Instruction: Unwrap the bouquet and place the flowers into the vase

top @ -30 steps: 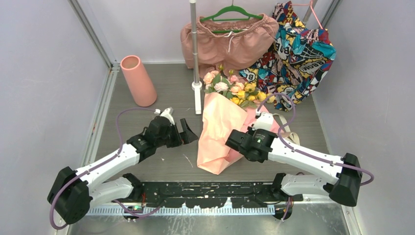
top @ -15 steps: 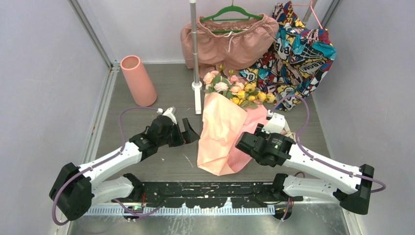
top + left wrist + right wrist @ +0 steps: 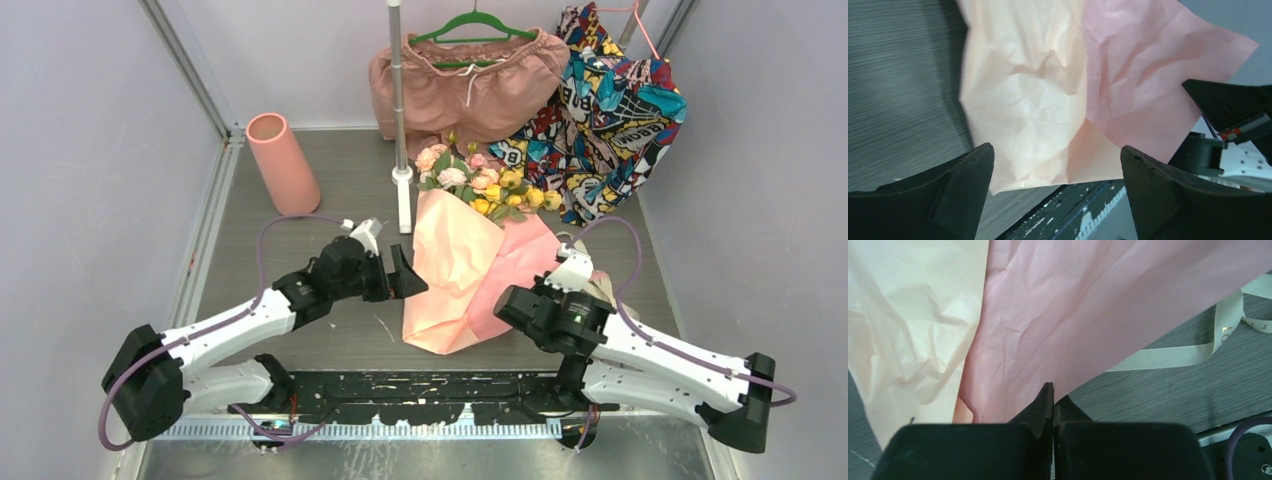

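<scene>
The bouquet lies in the middle of the table, its pink and yellow flowers [image 3: 485, 180] pointing to the back. Its wrapping has come loose: a pale peach sheet [image 3: 450, 270] [image 3: 1023, 95] lies over a pinker sheet [image 3: 525, 255] [image 3: 1088, 310] spread out to the right. My left gripper [image 3: 408, 272] [image 3: 1055, 152] stands open at the peach sheet's left edge, with nothing between its fingers. My right gripper [image 3: 508, 300] [image 3: 1053, 390] is shut on the pinker sheet's lower right edge. The cream ribbon [image 3: 1168, 357] lies loose on the table. The salmon vase [image 3: 282, 165] stands at the back left.
A thin metal pole [image 3: 398, 110] on a white base [image 3: 403, 205] rises just left of the bouquet. Pink shorts on a green hanger [image 3: 470, 85] and a colourful printed garment [image 3: 610, 110] hang at the back. Cage walls close in both sides.
My right gripper has drawn back toward the near right; it has shut on the pinker sheet, which now lies spread wider. My left gripper has moved right, up to the paper.
</scene>
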